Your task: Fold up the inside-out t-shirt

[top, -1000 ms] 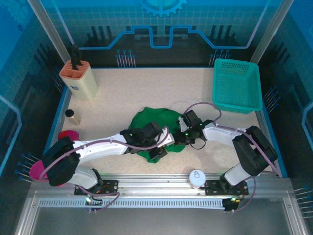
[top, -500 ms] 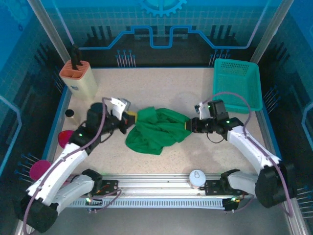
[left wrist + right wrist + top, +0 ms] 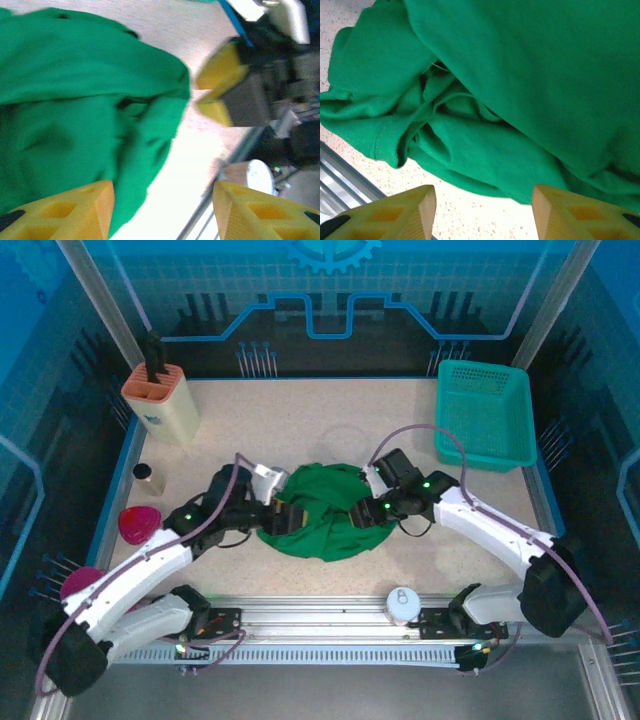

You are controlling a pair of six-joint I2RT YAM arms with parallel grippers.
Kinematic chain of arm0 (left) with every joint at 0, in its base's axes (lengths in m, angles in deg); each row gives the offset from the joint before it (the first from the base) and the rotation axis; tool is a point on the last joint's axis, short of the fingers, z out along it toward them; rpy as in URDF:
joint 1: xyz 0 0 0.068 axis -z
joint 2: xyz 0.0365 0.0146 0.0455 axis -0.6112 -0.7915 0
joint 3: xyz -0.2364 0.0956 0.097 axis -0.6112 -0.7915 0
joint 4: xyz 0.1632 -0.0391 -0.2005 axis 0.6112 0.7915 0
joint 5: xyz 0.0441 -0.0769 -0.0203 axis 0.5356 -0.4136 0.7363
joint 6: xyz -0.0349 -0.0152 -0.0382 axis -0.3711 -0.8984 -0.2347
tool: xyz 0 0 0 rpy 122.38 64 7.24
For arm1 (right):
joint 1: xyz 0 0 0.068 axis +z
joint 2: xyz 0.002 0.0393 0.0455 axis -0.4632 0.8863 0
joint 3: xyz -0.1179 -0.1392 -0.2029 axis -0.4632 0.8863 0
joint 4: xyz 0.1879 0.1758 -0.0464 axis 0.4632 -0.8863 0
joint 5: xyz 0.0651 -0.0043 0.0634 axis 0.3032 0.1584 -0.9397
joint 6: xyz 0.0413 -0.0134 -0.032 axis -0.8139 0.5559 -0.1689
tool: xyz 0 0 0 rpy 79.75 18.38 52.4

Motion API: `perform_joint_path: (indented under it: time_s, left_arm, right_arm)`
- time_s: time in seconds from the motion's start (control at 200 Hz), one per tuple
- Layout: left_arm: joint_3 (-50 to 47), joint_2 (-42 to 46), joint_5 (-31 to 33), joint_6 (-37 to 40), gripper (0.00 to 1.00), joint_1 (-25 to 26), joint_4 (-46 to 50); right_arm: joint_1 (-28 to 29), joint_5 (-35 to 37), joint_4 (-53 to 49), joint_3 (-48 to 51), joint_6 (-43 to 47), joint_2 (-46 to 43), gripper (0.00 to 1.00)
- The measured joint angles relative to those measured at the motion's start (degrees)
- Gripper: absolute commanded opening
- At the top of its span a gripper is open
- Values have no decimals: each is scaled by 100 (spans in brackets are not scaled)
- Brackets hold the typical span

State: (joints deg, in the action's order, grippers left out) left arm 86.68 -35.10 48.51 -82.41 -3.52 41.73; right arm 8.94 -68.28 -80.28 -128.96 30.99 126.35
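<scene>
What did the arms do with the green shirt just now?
The left gripper and right gripper were apart half a second ago, seemingly stretching the shirt between them. Both have moved inward over it, jaws now open, so it seems let go and lies bunched. The basket stayed put.

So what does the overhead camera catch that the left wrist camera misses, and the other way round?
The overhead camera adds the wide picture: the table, the teal basket, the beige holder and both arms reaching in. The wrist camera adds a close look at the creases in the t-shirt, seen past the left gripper, whose fingers are spread open. Both share that bunched green t-shirt and the right gripper at its edge.
</scene>
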Motion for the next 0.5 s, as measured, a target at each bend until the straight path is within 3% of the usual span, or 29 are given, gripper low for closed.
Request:
perform_joint_path:
  time_s: [0.115, 0.225, 0.5]
  left_arm:
    - [232, -734, 70, -291, 56, 767, -20]
    - [214, -1268, 525, -748, 56, 1351, 26]
    - [210, -1882, 2114, -2227, 58, 1880, 236]
  right_arm:
    - [173, 63, 293, 35, -122, 446, 55]
    - [164, 146, 651, 149, -190, 756, 54]
    - [-83, 142, 1134, 254, -310, 1014, 53]
